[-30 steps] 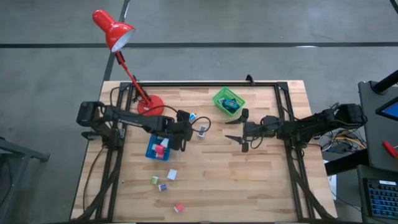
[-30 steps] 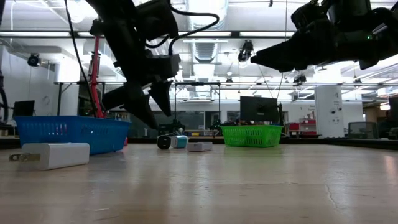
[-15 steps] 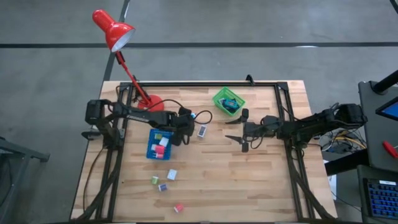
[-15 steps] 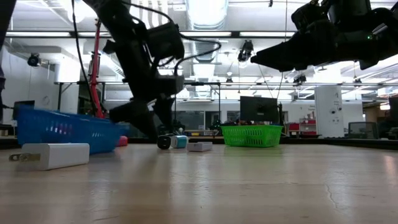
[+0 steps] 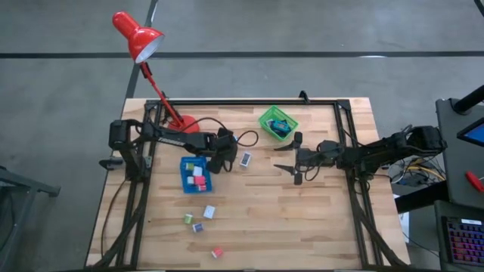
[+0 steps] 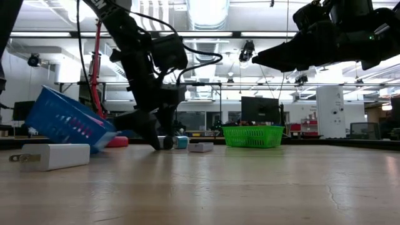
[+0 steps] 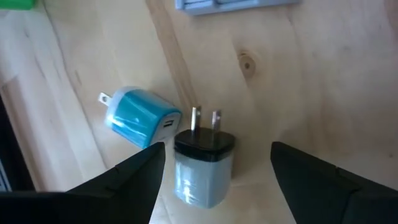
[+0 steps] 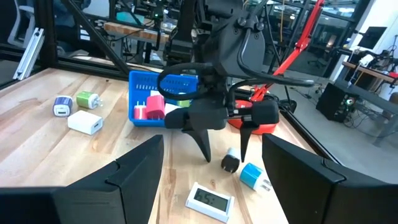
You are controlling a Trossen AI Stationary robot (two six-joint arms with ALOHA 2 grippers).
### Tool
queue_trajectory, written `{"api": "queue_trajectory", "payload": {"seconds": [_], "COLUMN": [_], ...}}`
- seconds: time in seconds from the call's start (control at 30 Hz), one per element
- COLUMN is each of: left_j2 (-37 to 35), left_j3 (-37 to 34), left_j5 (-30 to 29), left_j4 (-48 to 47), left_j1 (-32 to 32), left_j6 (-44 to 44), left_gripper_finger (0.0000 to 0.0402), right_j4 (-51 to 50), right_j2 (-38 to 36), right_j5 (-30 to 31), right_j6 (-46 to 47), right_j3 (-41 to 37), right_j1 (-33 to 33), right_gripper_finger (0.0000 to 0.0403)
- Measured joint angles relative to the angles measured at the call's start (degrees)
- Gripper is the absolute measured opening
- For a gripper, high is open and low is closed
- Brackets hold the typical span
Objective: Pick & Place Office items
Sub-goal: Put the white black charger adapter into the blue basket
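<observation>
High view: wooden bench [image 5: 318,227] w/ dark frame rails along far and side edges. Near-right quarter of bench is bare planks, most open room there. Left gripper [image 5: 224,157] sits low near bench centre-left, fingers spread, released, straddling a black-capped charger [image 7: 204,163] that lies on its side on the wood, plug prongs toward right arm; grey body, not pinched. Teal charger [image 7: 138,117] lies just beside it, prongs toward far edge. Flat grey piece w/ screen [image 5: 246,159] is near, cut off in left wrist view. Blue tray [image 5: 195,174], mesh plastic, looks tilted in low view, one side lifted; red and white blocks inside. Loose cubes [image 5: 203,220] scattered toward near edge, well apart from arms; colours hard to make out. White charger [image 6: 55,156] close to low cam. Green basket [image 5: 278,122] by far edge, contents unclear. Right gripper [image 5: 290,164] hovers mid-bench, fingers apart, empty. Red lamp [image 5: 138,36] base at far-left corner.
</observation>
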Motion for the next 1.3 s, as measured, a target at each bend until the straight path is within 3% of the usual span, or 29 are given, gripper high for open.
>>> {"api": "queue_trajectory", "payload": {"seconds": [0.83,0.93,1.3], "left_j2": [-0.37,-0.36,-0.33], "left_j3": [0.11,-0.03,-0.40], "left_j5": [1.23,3.37,5.88], "left_j4": [0.01,-0.04,-0.34], "left_j1": [2.15,3.09,3.86], "left_j6": [-3.89,-5.04,-9.98], "left_gripper_finger": [0.0300,0.0300,0.0268], "right_j4": [0.02,0.02,0.02], "right_j2": [0.00,0.00,0.00], "right_j5": [0.02,0.02,0.02], "right_j6": [0.24,0.24,0.48], "right_j3": [0.00,0.00,0.00], "right_j1": [0.00,0.00,0.00], "right_gripper_finger": [0.0263,0.0263,0.0263]}}
